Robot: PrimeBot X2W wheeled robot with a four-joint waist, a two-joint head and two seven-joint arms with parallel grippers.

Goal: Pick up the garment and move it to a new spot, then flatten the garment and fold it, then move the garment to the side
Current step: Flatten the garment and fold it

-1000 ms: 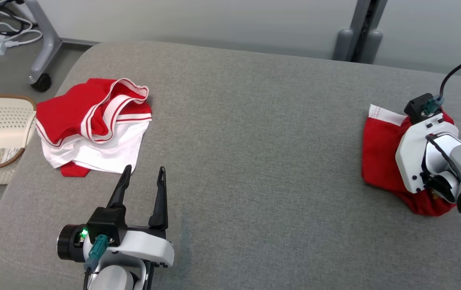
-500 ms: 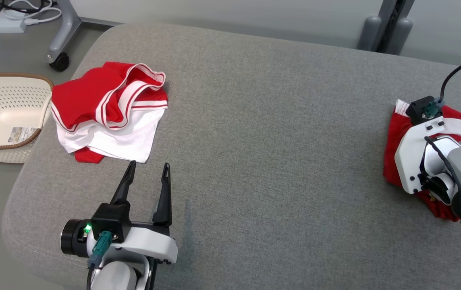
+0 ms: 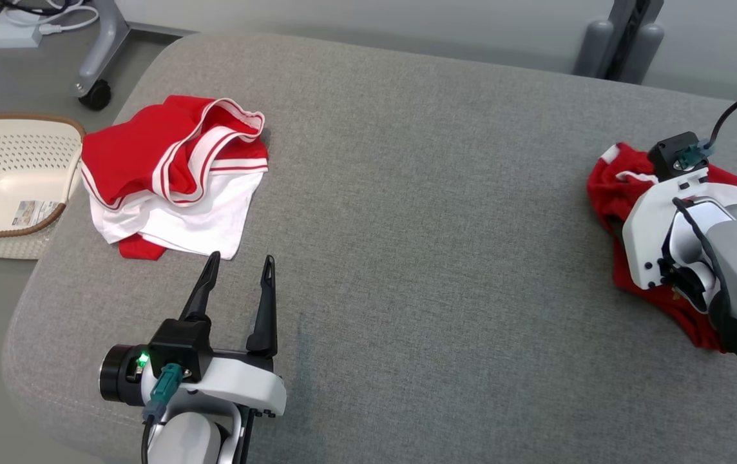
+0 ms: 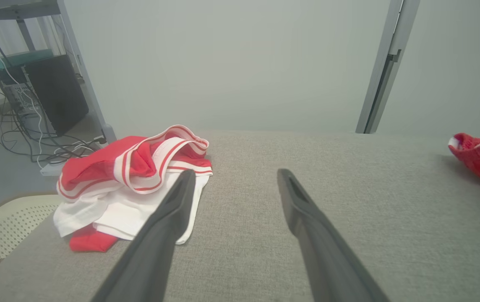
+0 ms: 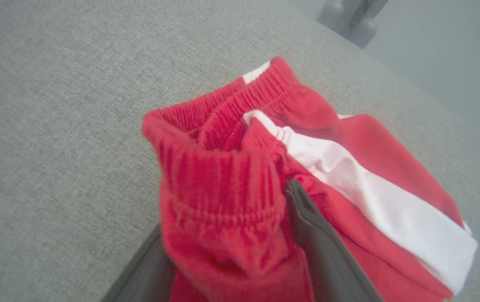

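Pick-up stage: right gripper clamped on the red knit garment with white side stripe.

The wide grey woven-fabric pad carries the garment at its right end, bunched under the arm. The gripper's fingers are pressed together on the elastic waistband, with cloth folded over one finger. Judged step: the first, lift and carry. The next move calls for the right gripper to open and let the garment go at the pad's right end. At the far left lies a crumpled red-and-white pile of clothing; keep the carry short of it. A cream perforated plastic basket stands off the pad's left edge. The left gripper hovers near that pile, fingers spread, holding nothing.
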